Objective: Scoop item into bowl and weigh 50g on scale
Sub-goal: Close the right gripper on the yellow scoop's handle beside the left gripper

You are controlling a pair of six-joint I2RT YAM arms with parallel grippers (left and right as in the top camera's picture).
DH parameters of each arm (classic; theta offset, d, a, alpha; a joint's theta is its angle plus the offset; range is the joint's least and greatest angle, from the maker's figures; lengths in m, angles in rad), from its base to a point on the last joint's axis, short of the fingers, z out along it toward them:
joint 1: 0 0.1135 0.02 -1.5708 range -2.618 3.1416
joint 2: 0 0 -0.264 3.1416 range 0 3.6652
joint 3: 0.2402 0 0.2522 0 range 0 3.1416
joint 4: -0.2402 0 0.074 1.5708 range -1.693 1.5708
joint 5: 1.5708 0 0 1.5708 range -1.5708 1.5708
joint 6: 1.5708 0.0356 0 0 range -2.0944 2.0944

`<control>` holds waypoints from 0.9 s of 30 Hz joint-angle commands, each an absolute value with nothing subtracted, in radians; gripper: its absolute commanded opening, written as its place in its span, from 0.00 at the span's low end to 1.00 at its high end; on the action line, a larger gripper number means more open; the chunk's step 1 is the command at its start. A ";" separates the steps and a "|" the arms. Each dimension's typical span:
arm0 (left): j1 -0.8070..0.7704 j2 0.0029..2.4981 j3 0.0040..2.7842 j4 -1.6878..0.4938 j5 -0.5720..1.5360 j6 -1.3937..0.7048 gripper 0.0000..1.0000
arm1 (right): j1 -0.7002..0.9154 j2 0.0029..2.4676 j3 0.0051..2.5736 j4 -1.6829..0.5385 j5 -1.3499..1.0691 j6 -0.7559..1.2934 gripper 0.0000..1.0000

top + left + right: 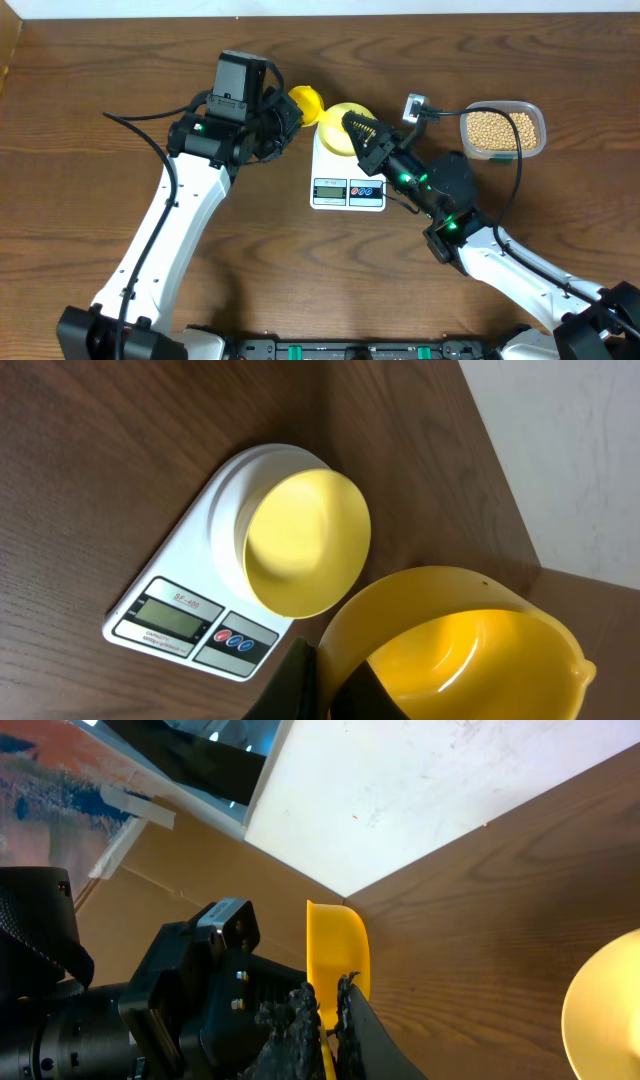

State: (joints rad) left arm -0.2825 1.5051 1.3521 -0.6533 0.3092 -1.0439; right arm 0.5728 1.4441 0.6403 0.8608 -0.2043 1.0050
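The scale point(190, 550) is labelled "SF-400"; left fingers point(295, 685) grip the scoop point(460, 650).

The scale point(332, 168) is smooth white plastic on a matt wood-grain table point(110, 60), the bowl point(300, 545) on it glossy pale-yellow plastic, the scoop point(470, 655) just beside it shiny bright-yellow plastic.

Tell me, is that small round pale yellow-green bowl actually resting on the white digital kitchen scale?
Touching. The left wrist view shows the pale yellow-green bowl sitting on the round raised platform of the white scale, with no gap visible beneath it.
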 commanded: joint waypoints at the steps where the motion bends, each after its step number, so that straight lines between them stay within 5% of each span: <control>1: -0.283 1.498 1.348 -0.653 0.303 -1.045 0.08 | 0.578 1.446 0.661 0.863 -0.193 0.993 0.06; 11: -0.283 1.498 1.348 -0.652 0.303 -1.045 0.08 | 0.578 1.446 0.661 0.863 -0.194 0.971 0.14; 19: -0.283 1.498 1.348 -0.653 0.302 -1.045 0.08 | 0.578 1.446 0.661 0.866 -0.197 0.972 0.01; 27: -0.283 1.498 1.348 -0.648 0.302 -1.045 0.08 | 0.578 1.446 0.661 0.872 -0.200 0.971 0.01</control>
State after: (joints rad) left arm -0.2825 1.5051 1.3521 -0.6502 0.3092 -1.0439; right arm 0.5728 1.4445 0.6403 0.8684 -0.2062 0.9863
